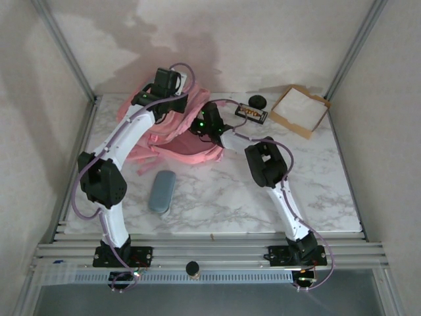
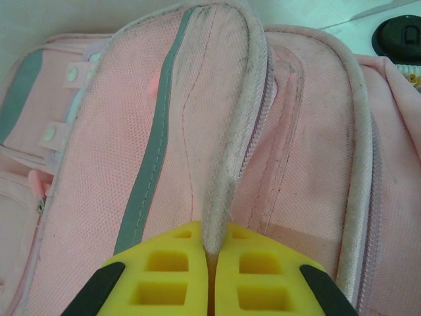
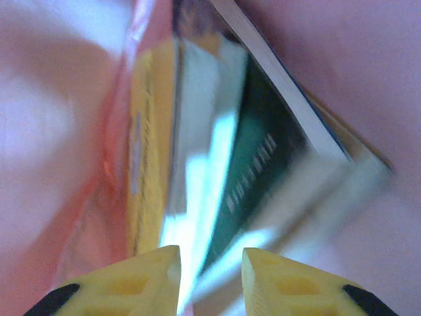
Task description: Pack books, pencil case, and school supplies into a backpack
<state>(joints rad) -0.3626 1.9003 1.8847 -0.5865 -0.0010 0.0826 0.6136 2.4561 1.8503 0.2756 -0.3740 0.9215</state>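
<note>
The pink backpack [image 1: 172, 141] lies at the back left of the table. My left gripper [image 2: 212, 253] is shut on the pale piped rim [image 2: 227, 164] of the backpack's [image 2: 302, 131] flap and holds it up. My right gripper [image 3: 210, 263] is inside the backpack with its jaws open. Just beyond its fingertips, blurred, are the books: a yellow one [image 3: 148, 138] on the left and a dark-covered one [image 3: 263, 158] on the right. The grey-blue pencil case [image 1: 162, 191] lies on the table in front of the backpack. The school supplies are out of view.
A black rectangular item with orange marks [image 1: 252, 113] and a black round object [image 1: 256, 101] lie right of the backpack. A brown cardboard tray [image 1: 299, 110] sits at the back right. Metal frame posts stand at the back corners of the table.
</note>
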